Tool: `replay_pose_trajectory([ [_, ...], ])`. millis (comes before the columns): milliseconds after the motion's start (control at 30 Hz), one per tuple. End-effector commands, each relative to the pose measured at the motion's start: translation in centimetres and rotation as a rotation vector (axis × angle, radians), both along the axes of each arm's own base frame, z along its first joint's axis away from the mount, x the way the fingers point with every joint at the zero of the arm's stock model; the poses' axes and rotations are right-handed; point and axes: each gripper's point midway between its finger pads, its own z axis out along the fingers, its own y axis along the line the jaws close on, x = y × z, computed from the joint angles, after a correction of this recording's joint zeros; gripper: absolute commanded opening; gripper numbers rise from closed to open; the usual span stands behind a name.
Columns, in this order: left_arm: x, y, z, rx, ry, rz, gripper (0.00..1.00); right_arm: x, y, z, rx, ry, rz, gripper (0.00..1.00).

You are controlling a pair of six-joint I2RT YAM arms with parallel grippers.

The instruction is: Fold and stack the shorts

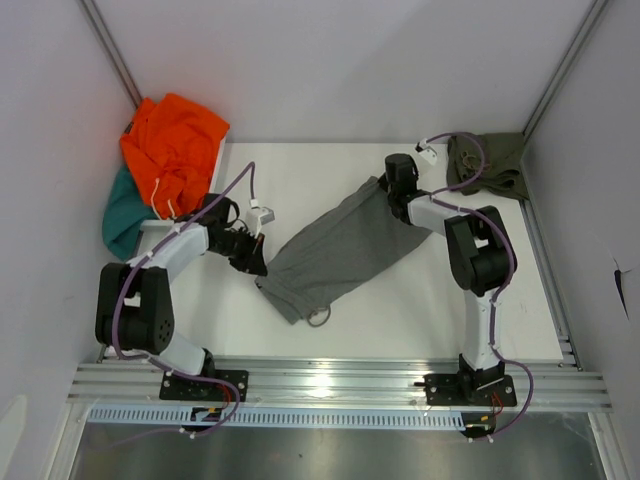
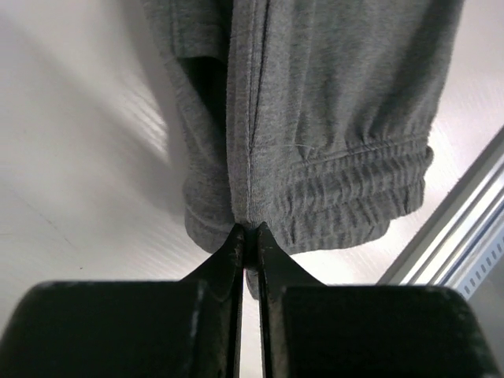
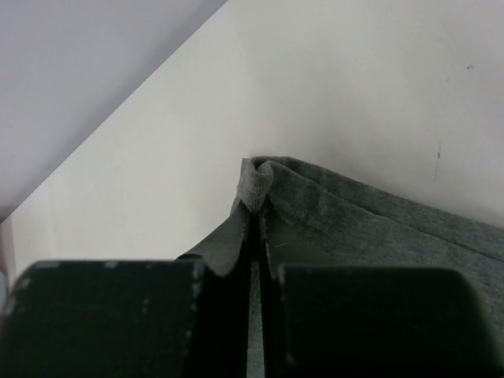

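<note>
Left claw clenched on the waistband corner of the grey shorts. Right claw pinches the far hem corner. Shorts stretch across the table between the 2 claws, with the drawstring loop near-right of the left claw. Olive shorts folded just right of the right claw. Orange garment overlaps teal garment, far-left of the left claw.

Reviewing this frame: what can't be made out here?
Top view: teal garment partly under the orange garment.
Top view: olive shorts folded in the corner, inner layers hidden.
Left wrist view: grey shorts cut off by the top edge.
Both wrist views: how much cloth the left gripper and right gripper pinch, hidden between the fingers.
</note>
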Motion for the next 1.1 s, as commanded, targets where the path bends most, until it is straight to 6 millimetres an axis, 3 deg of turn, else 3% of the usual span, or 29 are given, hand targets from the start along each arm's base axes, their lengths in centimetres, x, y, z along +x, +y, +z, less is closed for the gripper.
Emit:
replay_pose_trajectory([
  [0,0.5,2.1,-1.0,0.085,0.044,0.085,0.08,2.5,-1.6,3.1,-0.007,-0.114,-0.094,0.02],
  [67,0.5,2.3,-1.4,0.089,0.061,0.094,0.11,2.5,-1.5,2.9,-0.011,-0.113,-0.097,0.03],
  [167,1.1,2.8,-2.1,0.122,0.060,0.123,0.18,2.7,-1.4,2.6,-0.017,-0.114,-0.091,0.17],
  [200,1.3,3.0,-2.1,0.129,0.058,0.131,0.22,2.8,-1.4,2.4,-0.021,-0.111,-0.088,0.47],
  [233,1.5,3.1,-2.1,0.134,0.052,0.136,0.34,2.9,-1.5,2.5,-0.024,-0.113,-0.089,0.60],
  [300,2.0,3.1,-1.5,0.130,0.032,0.148,0.46,3.0,-1.5,2.9,-0.025,-0.123,-0.087,0.76],
  [367,2.7,3.2,-0.6,0.128,0.005,0.163,0.53,3.2,-1.2,4.2,-0.038,-0.145,-0.069,0.78],
  [400,4.0,3.1,0.8,0.127,-0.039,0.171,0.55,3.4,-1.0,5.4,-0.043,-0.163,-0.050,0.79],
  [533,5.3,3.3,4.5,0.116,-0.088,0.189,0.66,3.1,1.0,9.5,-0.104,-0.229,0.109,0.80],
  [567,5.6,3.4,5.4,0.104,-0.101,0.197,0.68,2.3,2.4,11.4,-0.142,-0.262,0.214,0.80],
  [667,5.2,3.3,6.0,0.091,-0.102,0.197,0.71,0.0,4.8,12.6,-0.175,-0.280,0.377,0.80],
  [700,4.8,3.2,5.8,0.079,-0.095,0.191,0.72,-1.1,5.5,14.1,-0.199,-0.309,0.434,0.80],
  [733,4.6,3.0,5.5,0.072,-0.087,0.186,0.73,-2.2,6.6,14.1,-0.198,-0.310,0.493,0.80],
  [767,3.7,3.1,4.2,0.070,-0.056,0.180,0.73,-3.8,7.8,13.0,-0.187,-0.294,0.588,0.80],
  [800,3.3,2.8,3.7,0.049,-0.041,0.169,0.74,-5.1,8.6,14.2,-0.193,-0.332,0.647,0.80],
  [833,2.3,2.9,2.3,0.044,-0.003,0.160,0.75,-6.7,10.0,14.0,-0.188,-0.342,0.718,0.80],
  [867,2.2,2.8,1.6,0.036,0.009,0.155,0.75,-8.7,11.1,12.1,-0.175,-0.313,0.802,0.80],
  [900,2.1,2.8,1.1,0.031,0.022,0.153,0.76,-10.0,11.8,12.8,-0.174,-0.340,0.842,0.80],
  [933,1.7,2.9,0.5,0.016,0.042,0.152,0.77,-11.7,13.4,12.2,-0.180,-0.336,0.895,0.79],
  [967,1.6,2.9,0.0,0.007,0.053,0.147,0.77,-13.0,13.9,10.6,-0.190,-0.301,0.916,0.78],
  [1033,1.5,2.8,-0.8,-0.009,0.084,0.144,0.78,-15.9,16.4,9.8,-0.217,-0.288,0.992,0.75],
  [1067,1.4,2.8,-1.1,-0.008,0.092,0.142,0.79,-16.7,16.8,8.7,-0.231,-0.259,0.998,0.74],
])
